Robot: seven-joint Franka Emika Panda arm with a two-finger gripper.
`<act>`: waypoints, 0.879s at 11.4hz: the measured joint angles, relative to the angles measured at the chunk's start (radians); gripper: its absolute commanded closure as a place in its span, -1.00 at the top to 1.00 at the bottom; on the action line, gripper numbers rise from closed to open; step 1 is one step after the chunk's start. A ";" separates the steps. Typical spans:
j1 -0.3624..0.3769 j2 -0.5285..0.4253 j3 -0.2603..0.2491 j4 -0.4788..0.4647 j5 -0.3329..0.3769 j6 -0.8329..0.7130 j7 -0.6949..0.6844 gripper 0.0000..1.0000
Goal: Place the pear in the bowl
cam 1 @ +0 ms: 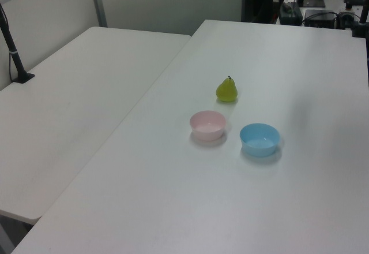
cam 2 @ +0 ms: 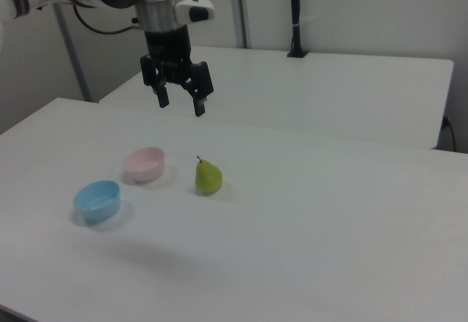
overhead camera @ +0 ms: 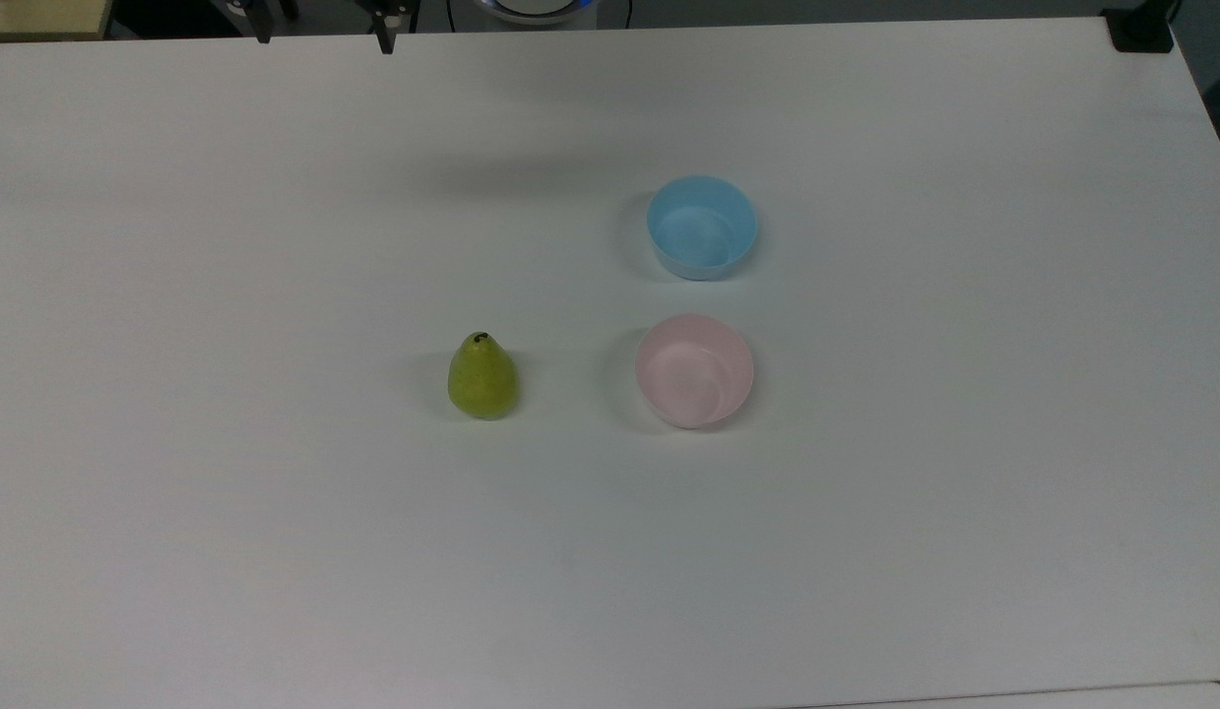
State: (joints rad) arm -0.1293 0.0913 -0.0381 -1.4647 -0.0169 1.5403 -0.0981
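So the end effector is hanging in the air above the counter with its two fingers spread apart and nothing between them, well up from everything on the surface. In the top view you just catch the finger tips poking in at the upper edge. Below it, in the right view, the pear stands upright, stem up, just to the right of the pink bowl, close but not touching. The blue bowl sits nearer the camera and to the right view's left of the pink one, also apart from it. Both bowls have nothing in them. In the top view the pear is left of the pink bowl, with the blue bowl above that
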 measured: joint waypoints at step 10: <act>-0.026 0.000 -0.004 0.000 0.000 0.000 -0.005 1.00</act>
State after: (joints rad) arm -0.1551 0.0913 -0.0419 -1.4647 -0.0168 1.5403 -0.1034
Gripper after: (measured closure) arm 0.000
